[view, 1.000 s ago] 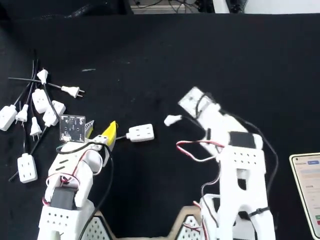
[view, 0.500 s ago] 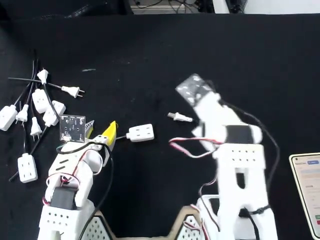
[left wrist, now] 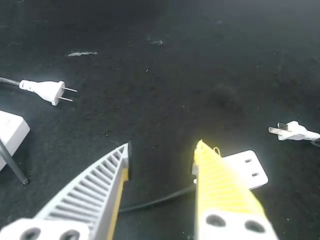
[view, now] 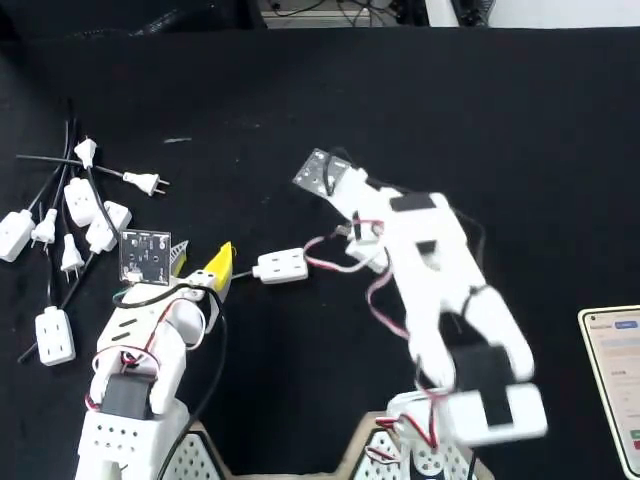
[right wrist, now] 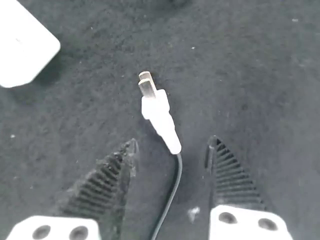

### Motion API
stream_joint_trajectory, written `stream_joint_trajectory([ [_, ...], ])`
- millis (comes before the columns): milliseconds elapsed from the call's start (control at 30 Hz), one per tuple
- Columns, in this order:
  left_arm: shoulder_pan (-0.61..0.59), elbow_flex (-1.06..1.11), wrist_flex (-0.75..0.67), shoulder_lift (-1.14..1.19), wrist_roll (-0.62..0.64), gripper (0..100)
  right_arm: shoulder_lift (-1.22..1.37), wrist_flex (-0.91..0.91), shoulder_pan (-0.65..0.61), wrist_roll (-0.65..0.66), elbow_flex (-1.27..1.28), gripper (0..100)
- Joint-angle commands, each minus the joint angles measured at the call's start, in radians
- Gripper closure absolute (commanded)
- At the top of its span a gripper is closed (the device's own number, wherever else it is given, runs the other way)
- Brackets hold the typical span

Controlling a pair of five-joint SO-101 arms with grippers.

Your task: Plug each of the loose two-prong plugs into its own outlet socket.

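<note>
Black cloth covers the desk (view: 520, 120) from edge to edge. On it the white right arm (view: 435, 275) leans across the middle toward the left, and the left arm (view: 140, 350) stands at the near left corner. Along the far left side lies a tangle of white plugs and sockets (view: 60, 225) on black cords.

A white outlet socket (view: 281, 264) lies flat between the two arms, just beside the yellow finger of the left hand (left wrist: 162, 150). That hand is released and empty and hovers over the socket's black cord.

The right hand (right wrist: 172, 145) is spread wide too. Its two fingers straddle a loose two-prong plug (right wrist: 159, 112) without touching it. The plug lies flat, prongs pointing roughly toward the outlet socket, near it but apart. Another loose plug (left wrist: 46, 90) lies farther off, beyond the left hand and nearer the tangle.
</note>
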Motion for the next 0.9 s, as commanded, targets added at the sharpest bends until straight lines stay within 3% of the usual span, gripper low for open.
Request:
stream_joint_trajectory([
  [0, -0.01, 0.022, -0.011, -0.006, -0.008, 78, 0.07, 0.021, -0.018, 0.018, -0.133, 77.9],
  [300, -0.01, 0.021, -0.009, -0.006, -0.008, 78, 0.234, 0.021, -0.017, 0.112, -0.223, 78.9],
  [467, -0.01, 0.021, -0.009, -0.006, -0.008, 78, 0.285, 0.002, -0.015, 0.143, -0.228, 99.5],
  [500, -0.01, 0.021, -0.009, -0.006, -0.008, 78, 0.285, 0.005, -0.009, 0.13, -0.228, 97.0],
  [700, -0.01, 0.021, -0.009, -0.006, -0.008, 78, 0.127, 0.054, 0.037, 0.054, -0.205, 98.8],
  [867, -0.01, 0.019, -0.011, -0.006, -0.008, 78, -0.127, 0.176, -0.043, 0.026, -0.091, 98.8],
])
